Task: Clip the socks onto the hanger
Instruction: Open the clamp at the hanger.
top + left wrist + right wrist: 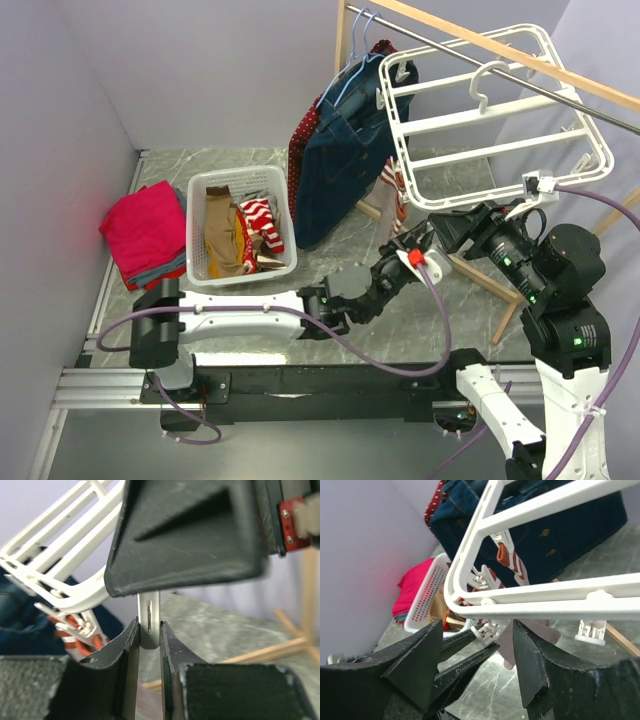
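Your overhead view was evenly bright with soft shadows; the pink cloth (143, 232) threw a red glow on the wall (60, 150) at left. Your left wrist picture blurred at upper right; the white hanger (530, 597) nearly glared in the right one.

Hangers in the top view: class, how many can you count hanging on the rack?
3. The white drying frame hangs at the right; two light-blue hangers are left of it, carrying the navy garment and the red dotted one. More may be hidden behind those garments.
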Motion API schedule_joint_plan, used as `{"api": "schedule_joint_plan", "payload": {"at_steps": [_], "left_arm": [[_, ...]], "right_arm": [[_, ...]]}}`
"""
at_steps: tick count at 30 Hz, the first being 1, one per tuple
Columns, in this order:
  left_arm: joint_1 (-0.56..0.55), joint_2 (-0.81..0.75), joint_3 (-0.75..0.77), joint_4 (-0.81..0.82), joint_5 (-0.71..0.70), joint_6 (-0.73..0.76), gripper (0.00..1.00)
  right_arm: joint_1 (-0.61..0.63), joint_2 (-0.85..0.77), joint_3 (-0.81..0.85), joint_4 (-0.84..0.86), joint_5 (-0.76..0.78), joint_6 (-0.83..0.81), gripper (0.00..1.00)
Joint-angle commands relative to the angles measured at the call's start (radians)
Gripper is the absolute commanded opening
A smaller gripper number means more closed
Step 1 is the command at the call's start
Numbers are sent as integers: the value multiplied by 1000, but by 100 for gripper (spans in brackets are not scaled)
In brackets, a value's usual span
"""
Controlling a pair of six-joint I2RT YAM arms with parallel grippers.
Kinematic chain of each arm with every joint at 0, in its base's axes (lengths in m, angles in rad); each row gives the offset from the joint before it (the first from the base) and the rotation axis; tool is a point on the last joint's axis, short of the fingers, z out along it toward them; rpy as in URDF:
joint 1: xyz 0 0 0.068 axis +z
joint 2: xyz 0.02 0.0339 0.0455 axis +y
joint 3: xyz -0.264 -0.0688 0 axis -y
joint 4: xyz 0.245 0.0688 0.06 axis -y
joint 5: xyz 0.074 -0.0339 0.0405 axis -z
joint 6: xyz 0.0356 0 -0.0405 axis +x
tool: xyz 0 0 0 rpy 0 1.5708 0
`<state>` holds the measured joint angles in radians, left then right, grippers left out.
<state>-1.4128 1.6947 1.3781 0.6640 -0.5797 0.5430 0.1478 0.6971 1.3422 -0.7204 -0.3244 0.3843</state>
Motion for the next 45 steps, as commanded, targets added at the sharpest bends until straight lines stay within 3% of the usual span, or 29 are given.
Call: {"api": "schedule_joint_plan", "payload": {"at_steps": [1,5,17,27,45], "left_arm": [[50,-82,-7,-125,161,-218,13],[75,-102,-7,-153,211,-302,15],[89,-113,1,-169,247,-357,18],[103,-121,-7,-173,245,-380,18],[117,-152,-37,-149,282,-428,19]], "right_arm": [[-2,-1,-14,93,-77,-7,65],[-2,-14,-47,139,-93,-5,65],[-5,-15,-95,213,-84,13,66],[-4,-34,-51,65,165,-27,68],[-19,7,-138,194,-68,21,62]]}}
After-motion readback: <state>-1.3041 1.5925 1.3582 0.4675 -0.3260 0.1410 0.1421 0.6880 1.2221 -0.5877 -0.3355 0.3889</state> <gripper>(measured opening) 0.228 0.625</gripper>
